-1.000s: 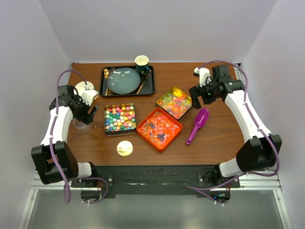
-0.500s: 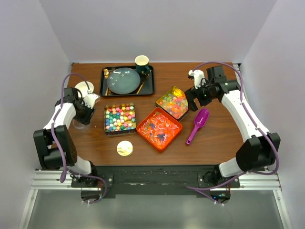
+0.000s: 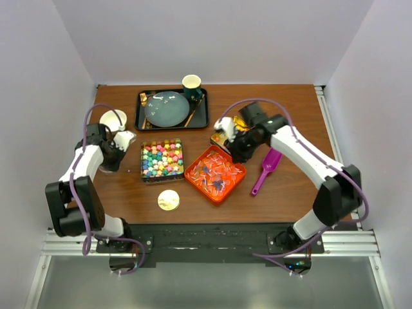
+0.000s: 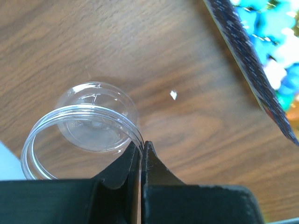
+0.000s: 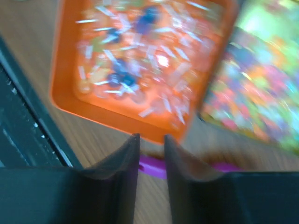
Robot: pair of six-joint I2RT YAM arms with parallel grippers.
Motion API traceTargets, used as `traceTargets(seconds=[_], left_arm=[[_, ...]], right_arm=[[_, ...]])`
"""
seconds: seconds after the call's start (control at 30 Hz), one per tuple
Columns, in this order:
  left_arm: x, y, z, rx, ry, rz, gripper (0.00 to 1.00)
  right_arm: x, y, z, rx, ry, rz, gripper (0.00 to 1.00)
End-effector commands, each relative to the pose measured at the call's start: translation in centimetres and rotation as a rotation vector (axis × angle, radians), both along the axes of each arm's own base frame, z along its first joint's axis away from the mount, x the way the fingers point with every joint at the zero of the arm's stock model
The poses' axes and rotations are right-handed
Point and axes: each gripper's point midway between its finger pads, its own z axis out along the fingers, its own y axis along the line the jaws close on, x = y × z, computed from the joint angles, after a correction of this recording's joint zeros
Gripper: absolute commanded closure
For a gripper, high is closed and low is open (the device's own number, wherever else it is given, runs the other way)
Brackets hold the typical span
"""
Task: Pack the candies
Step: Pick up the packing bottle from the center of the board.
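Top: the candies [image 3: 161,159] fill trays between the arms; right jaws hang over the far edge of the orange tray [image 3: 191,175]. Left wrist: left jaws clenched on the rim of the clear jar [image 4: 88,123]. Right wrist: right jaws slightly parted, empty, wrapped pieces [image 5: 140,60] just ahead

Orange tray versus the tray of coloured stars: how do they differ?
The orange tray has a bright orange rim; the star tray a dark one. The orange tray holds white-blue-red wrapped pieces; the star tray holds multicoloured stars. The orange tray sits turned diagonally; the star tray sits straight. Both are square, open and full.
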Motion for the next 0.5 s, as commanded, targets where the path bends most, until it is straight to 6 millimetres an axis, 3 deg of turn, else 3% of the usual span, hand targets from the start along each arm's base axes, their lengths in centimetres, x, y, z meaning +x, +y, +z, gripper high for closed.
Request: traceTargets(seconds=[0.0,0.03,0.07,0.13,0.23,0.37,0.47], left_arm=[[0.3,-0.3,3.9,0.021,-0.122,-0.056,1.00],[0.7,-0.8,5.9,0.009,-0.186,-0.075,1.00],[0.4,-1.3,6.8,-0.004,-0.199,-0.089,1.00],[0.3,-2.6,9.7,-0.018,-0.297,-0.147,1.00],[-1.4,-5.2,11.9,-0.031,-0.379,-0.269,1.00],[-4.1,-9.9,13.0,-0.062,-0.428,-0.459,1.00],[-5.8,-11.9,13.5,-0.121,-0.439,-0.533,1.00]], right_arm=[[-1.7,4.0,-2.7,0.000,0.057,0.159,0.90],[-1.3,4.6,-3.0,-0.005,0.045,0.164,0.93],[-1.2,4.9,-3.9,-0.035,0.042,0.171,0.99],[-0.2,5.3,-4.6,-0.058,0.010,0.148,1.00],[1.4,5.6,-6.0,-0.094,-0.011,0.110,1.00],[2.9,5.8,-7.6,-0.137,-0.001,0.059,1.00],[4.2,6.2,-8.6,-0.158,-0.013,0.023,1.00]])
